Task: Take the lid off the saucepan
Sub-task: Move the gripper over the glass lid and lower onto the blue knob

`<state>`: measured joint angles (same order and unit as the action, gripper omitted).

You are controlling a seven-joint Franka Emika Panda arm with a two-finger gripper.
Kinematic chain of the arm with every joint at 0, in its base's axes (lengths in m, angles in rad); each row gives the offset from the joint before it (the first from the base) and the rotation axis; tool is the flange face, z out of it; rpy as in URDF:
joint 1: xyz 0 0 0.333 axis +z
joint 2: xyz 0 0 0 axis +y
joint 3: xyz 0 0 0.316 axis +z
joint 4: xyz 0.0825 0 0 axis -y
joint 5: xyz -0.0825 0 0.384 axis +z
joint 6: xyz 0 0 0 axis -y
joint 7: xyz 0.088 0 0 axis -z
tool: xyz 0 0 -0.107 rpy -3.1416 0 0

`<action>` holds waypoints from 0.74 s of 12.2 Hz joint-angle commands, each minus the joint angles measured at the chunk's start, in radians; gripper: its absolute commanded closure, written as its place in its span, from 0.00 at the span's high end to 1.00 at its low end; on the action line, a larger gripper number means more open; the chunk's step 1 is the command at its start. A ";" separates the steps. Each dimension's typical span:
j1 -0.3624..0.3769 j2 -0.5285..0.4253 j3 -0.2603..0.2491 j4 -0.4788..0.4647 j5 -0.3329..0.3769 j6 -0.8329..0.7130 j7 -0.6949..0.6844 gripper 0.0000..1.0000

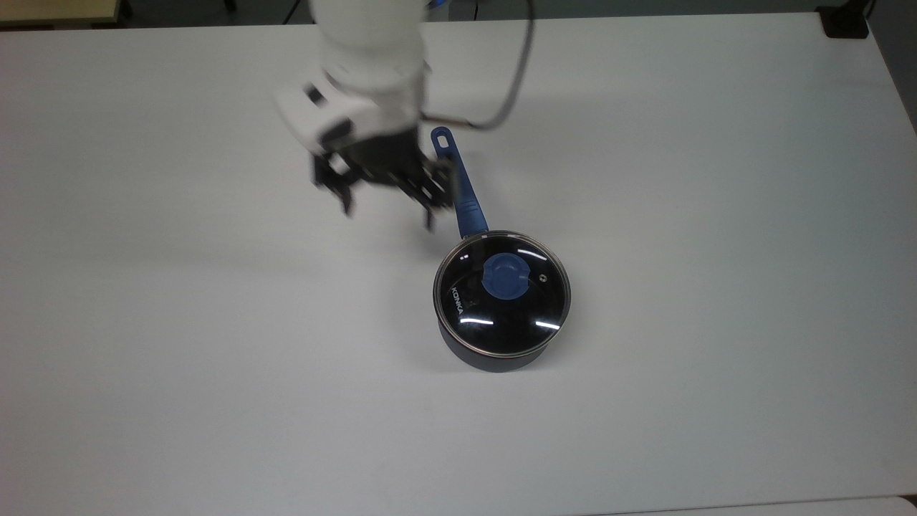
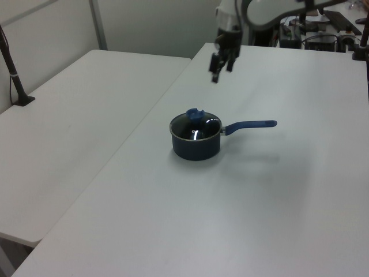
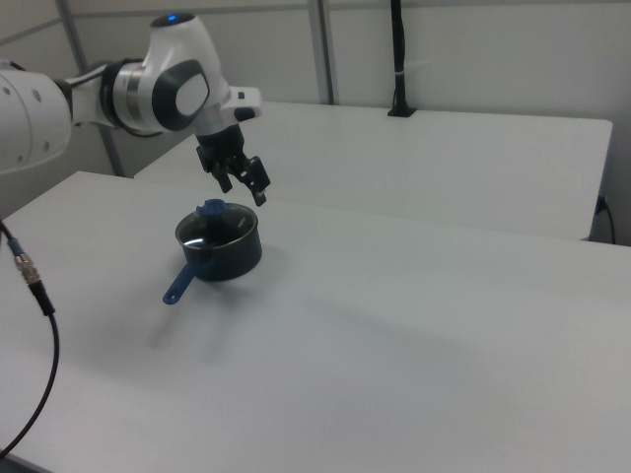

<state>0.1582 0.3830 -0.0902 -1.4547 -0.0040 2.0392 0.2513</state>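
The dark saucepan (image 1: pixel 494 355) stands near the middle of the white table (image 1: pixel 215 358). Its long blue handle (image 1: pixel 458 183) points toward the top view's upper left. The glass lid (image 1: pixel 501 319) with its blue knob (image 1: pixel 506 276) rests on the pan. My gripper (image 1: pixel 389 215) hangs open and empty above the table, just left of the handle in the top view. In the left view the gripper (image 2: pixel 222 72) is above and behind the saucepan (image 2: pixel 196 147). In the right view the gripper (image 3: pixel 244 192) hovers just above and right of the lid (image 3: pixel 212 229).
A second white table (image 2: pixel 75 127) adjoins on the left view's left, with a black post (image 2: pixel 14 75) clamped at its edge. A cable (image 1: pixel 516 72) trails from the arm. A black clamp (image 1: pixel 845 21) sits at the top view's upper right corner.
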 commanded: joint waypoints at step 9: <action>0.164 0.203 -0.006 0.131 0.022 0.104 0.075 0.97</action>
<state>0.3074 0.5468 -0.0868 -1.3633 0.0464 2.1363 0.3215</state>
